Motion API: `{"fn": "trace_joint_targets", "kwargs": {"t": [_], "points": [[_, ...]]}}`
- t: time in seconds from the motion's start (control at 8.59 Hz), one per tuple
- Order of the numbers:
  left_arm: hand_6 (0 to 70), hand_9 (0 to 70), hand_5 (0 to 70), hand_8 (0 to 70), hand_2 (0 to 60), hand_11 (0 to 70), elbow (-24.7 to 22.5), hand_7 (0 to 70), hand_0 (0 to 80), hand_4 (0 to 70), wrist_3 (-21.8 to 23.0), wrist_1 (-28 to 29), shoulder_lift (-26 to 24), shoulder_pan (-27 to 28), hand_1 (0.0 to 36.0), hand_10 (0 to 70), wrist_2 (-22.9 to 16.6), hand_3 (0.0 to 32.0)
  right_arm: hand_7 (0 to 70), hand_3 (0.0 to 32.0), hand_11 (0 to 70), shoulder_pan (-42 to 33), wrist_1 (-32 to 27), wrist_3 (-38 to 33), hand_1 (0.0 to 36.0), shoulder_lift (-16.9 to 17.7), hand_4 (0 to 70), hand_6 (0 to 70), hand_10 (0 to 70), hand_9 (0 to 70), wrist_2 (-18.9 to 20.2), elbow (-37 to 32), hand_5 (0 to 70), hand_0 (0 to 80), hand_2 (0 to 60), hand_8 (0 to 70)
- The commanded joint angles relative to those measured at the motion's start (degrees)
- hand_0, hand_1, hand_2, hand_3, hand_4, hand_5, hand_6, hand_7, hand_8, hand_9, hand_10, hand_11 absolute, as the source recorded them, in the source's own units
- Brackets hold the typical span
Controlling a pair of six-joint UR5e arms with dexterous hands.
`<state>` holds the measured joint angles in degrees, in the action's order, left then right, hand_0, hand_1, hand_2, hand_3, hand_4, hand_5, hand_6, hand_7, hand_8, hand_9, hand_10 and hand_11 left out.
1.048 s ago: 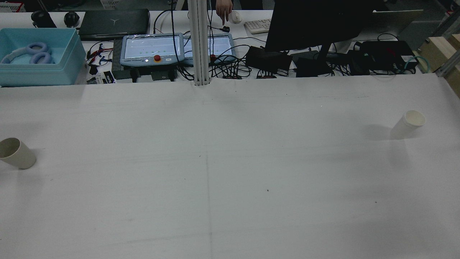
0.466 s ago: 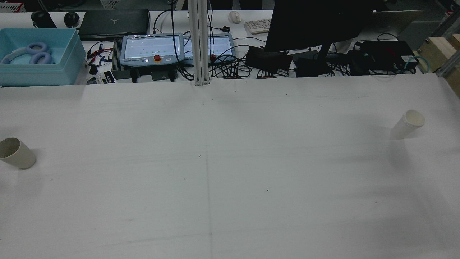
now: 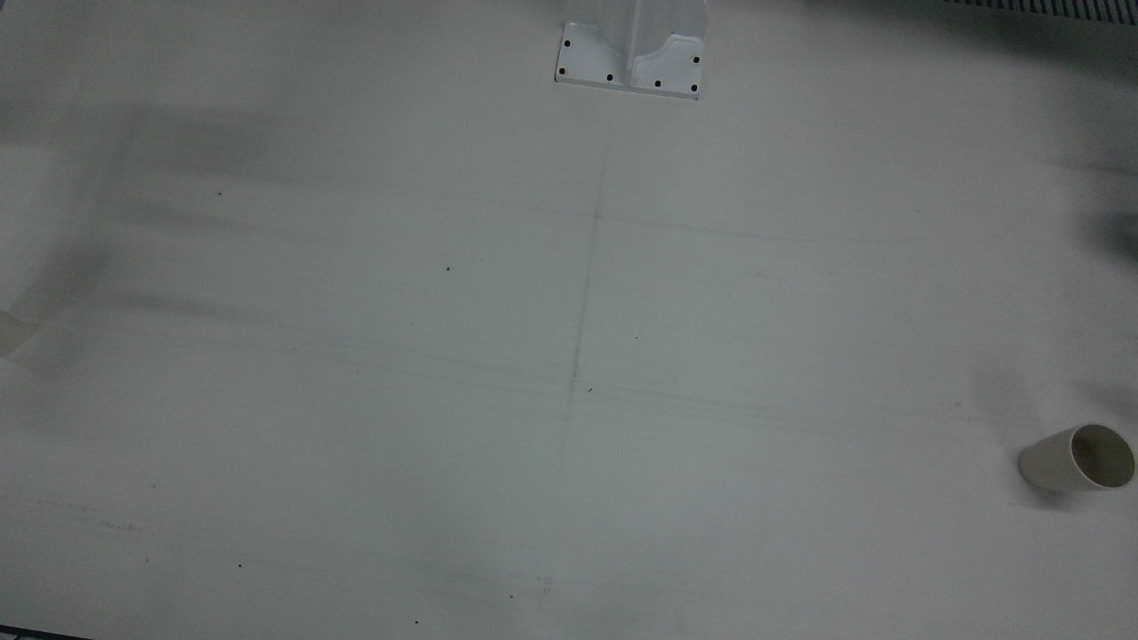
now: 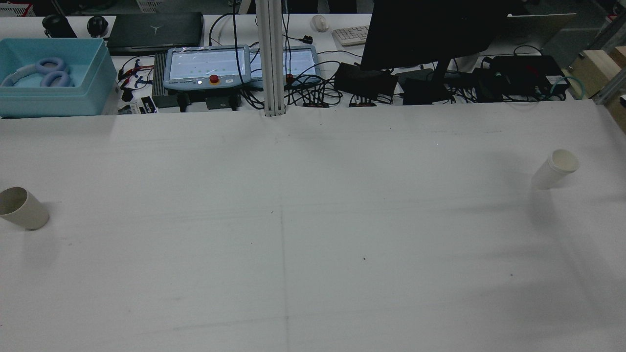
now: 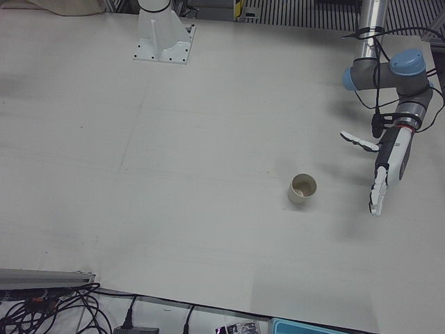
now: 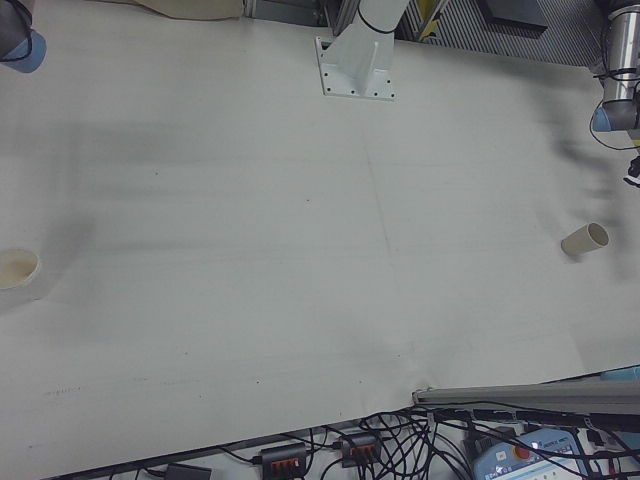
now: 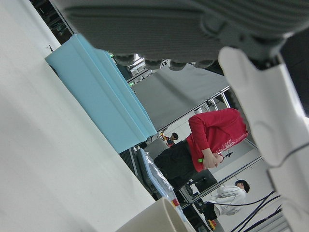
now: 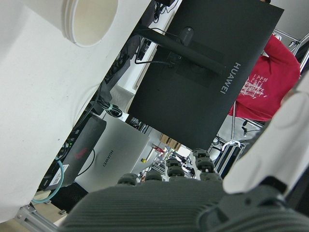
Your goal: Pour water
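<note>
Because nothing has been picked up yet, the two cups stand upright at opposite ends of the desk (image 4: pixel 313 244), each set within reach of one arm. The beige cup (image 5: pixel 302 188) sits on the left side, a plain tapered cylinder with a thin rim and a matte wall; whether it holds water cannot be told. Just beside it hangs the left hand (image 5: pixel 384 170), held above the desk with its white fingers (image 5: pixel 377 195) stretched straight and apart, empty, seemingly posed for a side grasp. The white cup (image 4: pixel 555 169) stands far off on the right side, with a rolled lip and a pale smooth inside; the right hand view shows its mouth close by. Of the right hand (image 8: pixel 183 205) only a ribbed grey palm and part of a white finger show, but it is open and empty. The desk is covered in a flat, dull white sheet, faintly creased and speckled, and is otherwise bare between the cups.
</note>
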<state>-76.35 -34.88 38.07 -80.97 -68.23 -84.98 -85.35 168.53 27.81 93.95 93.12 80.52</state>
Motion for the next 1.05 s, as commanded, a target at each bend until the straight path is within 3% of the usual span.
{"fn": "trace_joint_targets", "kwargs": {"t": [0.0, 0.58, 0.93], "points": [[0.0, 0.0, 0.0, 1.2, 0.0, 0.0, 7.8, 1.8, 51.8, 0.3, -4.4, 0.6, -5.3, 4.2, 2.7, 0.0, 0.3, 0.8, 9.1, 0.0, 0.0, 0.7, 0.0, 0.2, 2.6, -2.3, 14.9, 5.4, 0.0, 0.4, 0.0, -2.4, 3.8, 42.6, 0.0, 0.1], [0.0, 0.0, 0.0, 0.7, 0.0, 0.0, 10.1, 1.5, 51.7, 1.1, -6.3, 0.3, -7.9, 15.2, 2.7, 0.0, 7.8, 0.0, 7.7, 0.0, 0.0, 1.7, 0.0, 0.0, 2.2, -2.5, 12.3, 4.3, 0.0, 0.1, 0.0, -3.1, 3.3, 42.2, 0.0, 0.4], [0.0, 0.0, 0.0, 0.1, 0.0, 0.0, 9.7, 1.9, 52.0, 2.8, -5.8, -0.5, -8.7, 15.5, 3.3, 0.0, 7.9, 0.0, 7.8, 0.0, 0.0, 1.5, 0.0, -0.2, 2.3, -2.5, 12.1, 4.3, 0.0, 0.1, 0.0, -3.1, 3.4, 42.3, 0.0, 0.4]]}}
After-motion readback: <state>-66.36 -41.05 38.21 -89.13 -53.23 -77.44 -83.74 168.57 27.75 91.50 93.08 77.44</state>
